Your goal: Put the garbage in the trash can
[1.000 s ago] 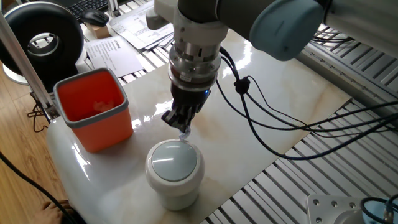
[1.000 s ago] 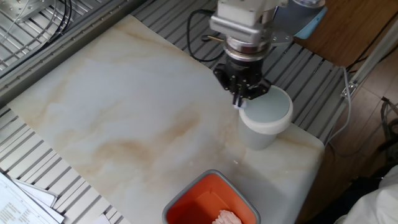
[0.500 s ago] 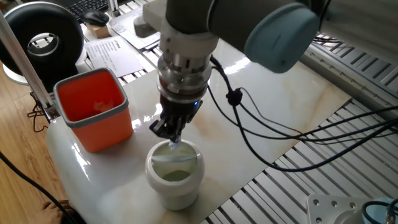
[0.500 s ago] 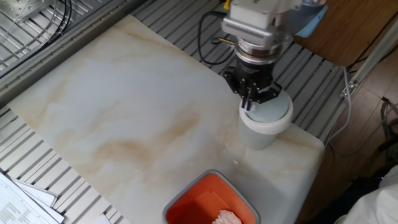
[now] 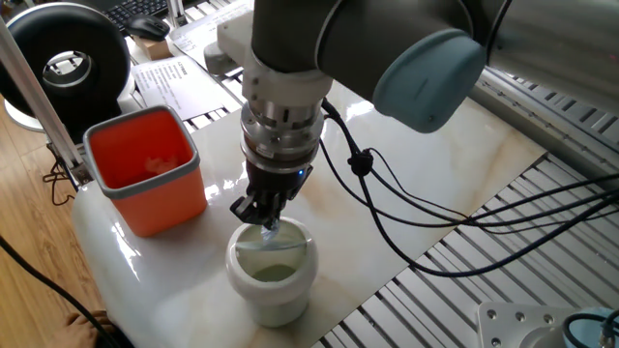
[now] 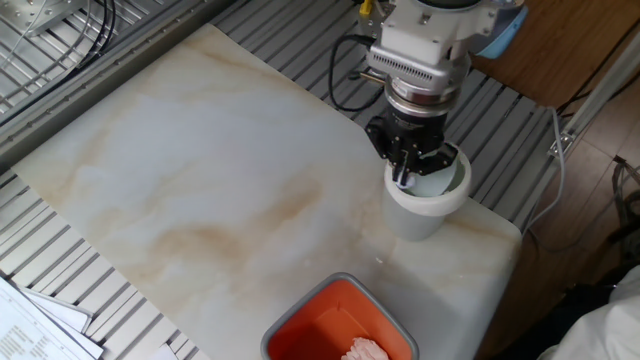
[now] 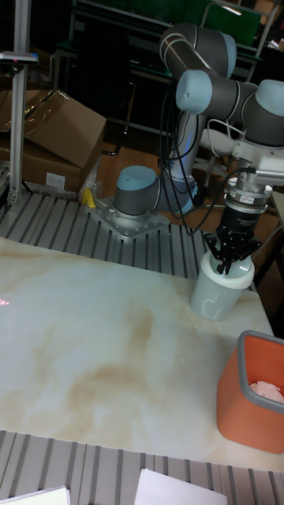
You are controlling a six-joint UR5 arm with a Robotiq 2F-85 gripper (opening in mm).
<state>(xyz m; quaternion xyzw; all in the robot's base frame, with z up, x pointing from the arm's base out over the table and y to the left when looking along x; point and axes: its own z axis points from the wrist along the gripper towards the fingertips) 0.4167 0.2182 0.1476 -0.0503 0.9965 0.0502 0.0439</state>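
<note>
The trash can (image 5: 274,286) is a small round white can near the marble slab's corner, and its swing lid (image 5: 274,247) is tipped inward. My gripper (image 5: 268,223) points straight down with its fingertips pressed into the can's mouth, against the tilted lid. The fingers are shut, and a tiny bluish-white scrap, the garbage (image 5: 270,229), shows pinched at their tips. From the opposite side, the gripper (image 6: 405,180) dips inside the rim of the trash can (image 6: 420,212). The tall fixed view likewise shows the gripper (image 7: 227,269) in the top of the trash can (image 7: 214,299).
A square orange bin (image 5: 145,172) with a grey rim stands beside the can and holds pale crumpled material (image 6: 363,350). Black cables (image 5: 406,198) trail from the wrist over the slab. Papers (image 5: 174,82) and a black round device (image 5: 68,58) lie beyond the table's corner.
The gripper has come down and shifted slightly onto the can. The domed lid, level one second ago, has been pushed in and now stands tilted with the fingertips inside the rim.
</note>
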